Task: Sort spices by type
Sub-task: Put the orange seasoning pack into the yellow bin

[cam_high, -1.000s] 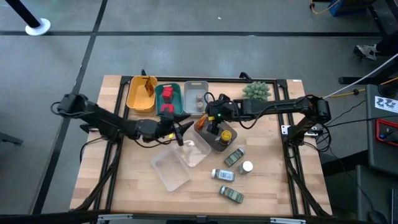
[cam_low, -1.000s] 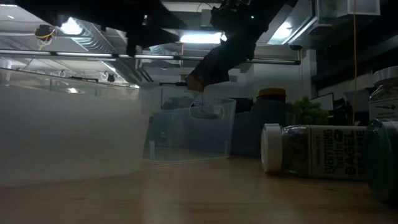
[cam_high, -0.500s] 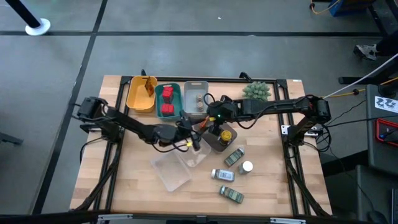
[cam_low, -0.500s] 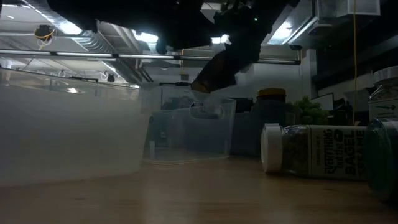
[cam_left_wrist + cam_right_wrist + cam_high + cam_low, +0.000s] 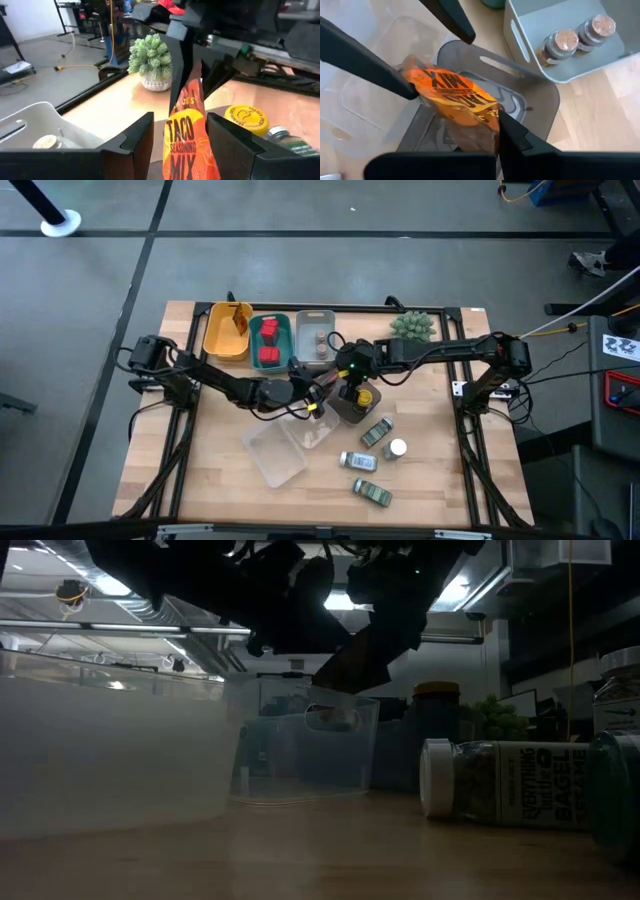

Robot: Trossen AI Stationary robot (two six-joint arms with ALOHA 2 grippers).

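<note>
**A:** Right wrist view: what is the right gripper (image 5: 496, 131) holding?

**B:** An orange taco packet (image 5: 454, 102). Its jaws are pinched tight on one end, above a grey bin (image 5: 540, 107).

**A:** And the left gripper (image 5: 180, 131)?

**B:** Its jaws stand partly apart, one finger on each side of the same packet. I cannot tell if they touch it.

**A:** Where is this on the counter (image 5: 210, 475)?

**B:** Near the middle, just right of the clear trays (image 5: 285, 445). A yellow-lidded jar (image 5: 364, 397) sits just beside it. Two little brown jars (image 5: 572, 39) stand in the light grey bin (image 5: 517, 35) farther back.
</note>
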